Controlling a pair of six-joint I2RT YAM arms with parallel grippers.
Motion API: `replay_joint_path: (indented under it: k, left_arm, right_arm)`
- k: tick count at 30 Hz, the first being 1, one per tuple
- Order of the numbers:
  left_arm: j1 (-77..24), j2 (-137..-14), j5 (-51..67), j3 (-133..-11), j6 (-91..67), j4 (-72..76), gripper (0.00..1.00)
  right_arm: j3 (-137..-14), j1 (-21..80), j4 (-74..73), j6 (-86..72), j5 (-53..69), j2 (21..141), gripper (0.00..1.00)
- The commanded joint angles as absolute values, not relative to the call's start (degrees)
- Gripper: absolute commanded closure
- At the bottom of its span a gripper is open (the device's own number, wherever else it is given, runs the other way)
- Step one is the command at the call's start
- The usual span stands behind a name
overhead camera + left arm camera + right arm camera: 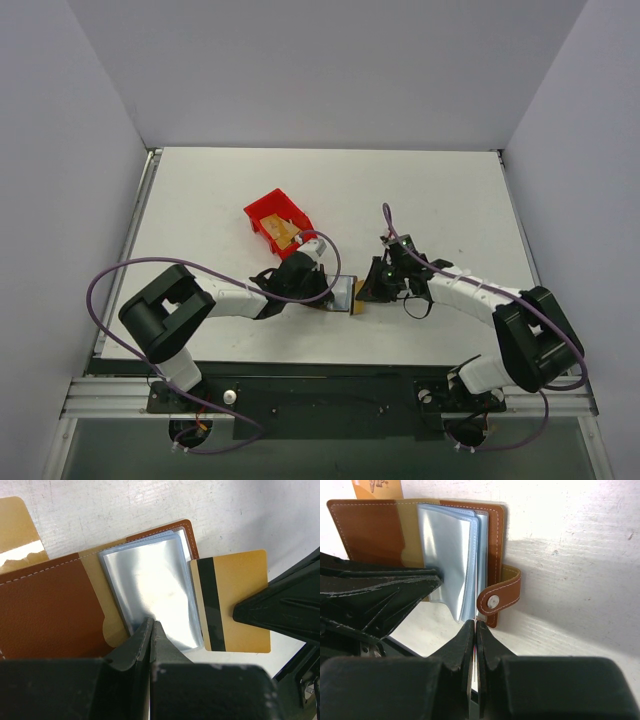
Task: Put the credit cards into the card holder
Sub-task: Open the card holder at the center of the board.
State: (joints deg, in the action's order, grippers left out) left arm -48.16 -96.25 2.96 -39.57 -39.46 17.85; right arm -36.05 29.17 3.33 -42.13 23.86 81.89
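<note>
Left wrist view: left jaws clamp the sleeves [150, 580] of the card holder [50, 605] lying open on the tabletop [240, 515], right jaws pinch a striped credit card [235, 580] at its 3 o'clock, and a tilted push could butt the stack, missing the pocket.

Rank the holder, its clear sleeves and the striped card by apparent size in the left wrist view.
1. holder, though cropped
2. sleeves
3. striped card, only slightly smaller and partly covered, so this last ranking is unsure
</note>
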Motion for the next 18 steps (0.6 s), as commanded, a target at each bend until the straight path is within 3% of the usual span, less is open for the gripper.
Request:
replay_joint_path:
  k: [1, 18]
  left_arm:
    - [-47.64, -97.73, 0.53, -37.53, -38.5, 12.57, 1.0]
    - [-47.64, -97.82, 0.53, -37.88, -38.58, 12.39, 1.0]
  right_arm:
    - [-35.68, 28.3, 3.52, -42.98, 24.61, 78.84, 1.0]
    - [-35.6, 27.6, 5.62, -44.03, 25.93, 80.68, 1.0]
